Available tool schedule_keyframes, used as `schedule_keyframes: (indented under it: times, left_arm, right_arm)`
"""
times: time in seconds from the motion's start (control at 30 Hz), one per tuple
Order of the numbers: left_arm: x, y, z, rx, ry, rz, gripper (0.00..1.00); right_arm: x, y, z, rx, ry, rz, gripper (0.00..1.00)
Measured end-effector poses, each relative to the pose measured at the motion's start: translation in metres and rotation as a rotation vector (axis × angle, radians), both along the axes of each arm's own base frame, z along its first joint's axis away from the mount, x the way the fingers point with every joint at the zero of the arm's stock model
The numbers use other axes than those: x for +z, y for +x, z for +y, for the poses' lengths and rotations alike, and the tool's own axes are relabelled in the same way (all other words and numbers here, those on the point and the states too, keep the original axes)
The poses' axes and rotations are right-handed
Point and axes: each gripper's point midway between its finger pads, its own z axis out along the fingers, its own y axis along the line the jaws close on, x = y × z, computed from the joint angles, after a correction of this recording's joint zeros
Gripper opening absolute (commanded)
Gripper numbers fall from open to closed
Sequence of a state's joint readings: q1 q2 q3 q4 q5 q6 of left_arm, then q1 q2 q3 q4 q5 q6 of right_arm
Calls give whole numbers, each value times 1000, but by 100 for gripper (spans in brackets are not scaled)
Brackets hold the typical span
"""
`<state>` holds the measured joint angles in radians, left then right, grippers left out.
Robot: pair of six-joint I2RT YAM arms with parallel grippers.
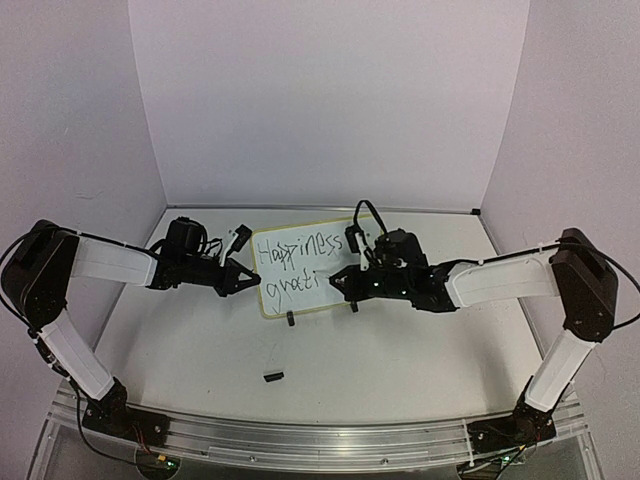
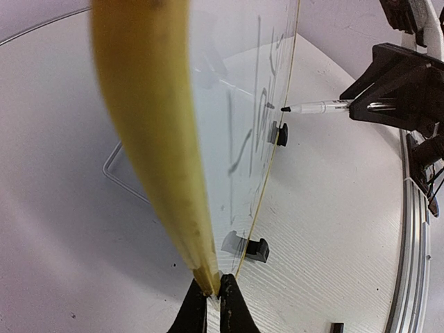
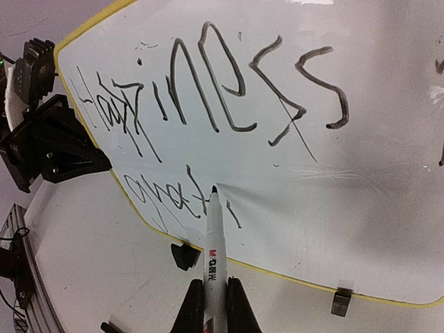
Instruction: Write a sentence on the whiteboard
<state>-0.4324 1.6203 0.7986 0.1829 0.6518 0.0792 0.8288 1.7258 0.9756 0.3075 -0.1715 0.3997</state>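
sentence (image 3: 215,118) | black, two lines: "Happiness", "grati" | marker (image 3: 214,243) tip just off whiteboard (image 3: 361,194)

My whiteboard (image 3: 326,201) has a smooth, glossy white face that catches reflections. Its rim (image 2: 149,139) looks like matt yellow plastic. The marker (image 3: 214,253) has a smooth white plastic barrel and a dull black tip. My right gripper (image 3: 214,305) and left gripper (image 2: 208,302) are matt black plastic. The table (image 2: 333,229) is matt white with a fine grain, edged by a brushed metal rail (image 2: 411,236).
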Motion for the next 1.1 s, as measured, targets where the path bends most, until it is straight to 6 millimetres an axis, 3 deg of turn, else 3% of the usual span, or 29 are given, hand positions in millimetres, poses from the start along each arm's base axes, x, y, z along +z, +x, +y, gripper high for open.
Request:
schedule_keyframes:
  times: [1.1]
  left_arm:
    - [0, 0, 0, 0, 1, 1, 0]
  right_arm:
    - [-4, 1, -4, -11, -16, -9, 0]
